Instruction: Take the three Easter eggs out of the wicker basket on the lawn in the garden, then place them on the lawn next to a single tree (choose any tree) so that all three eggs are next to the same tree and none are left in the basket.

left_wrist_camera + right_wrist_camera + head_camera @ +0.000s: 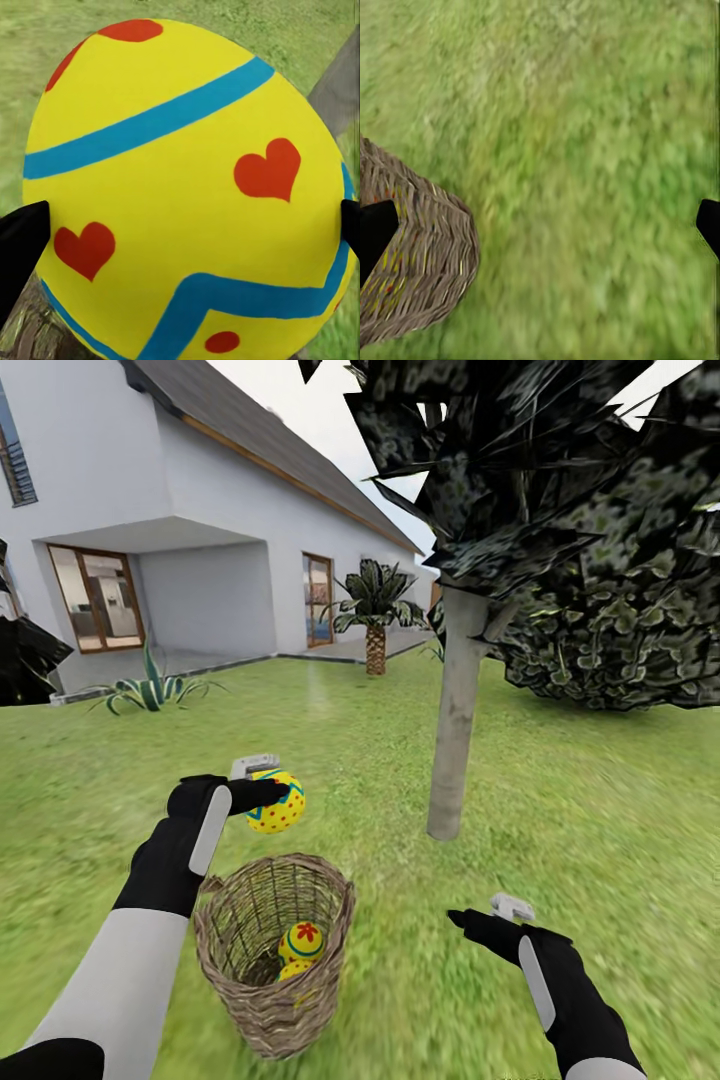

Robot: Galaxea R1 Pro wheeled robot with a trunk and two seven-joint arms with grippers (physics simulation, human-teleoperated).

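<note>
One Easter egg (276, 802) sits clamped in the left pincer (262, 792); a slack grip could drop it into the wicker basket (275, 950); right pincer (487, 916) apart.

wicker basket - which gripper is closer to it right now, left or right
Left. The left gripper, shut on an egg, hangs just above the wicker basket at its far rim. The right gripper, open, hovers over the lawn off to the basket's right.

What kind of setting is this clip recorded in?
A simulated house garden, it seems: a mown lawn, a white house with a patio, a grey-trunked tree and a small palm.
</note>
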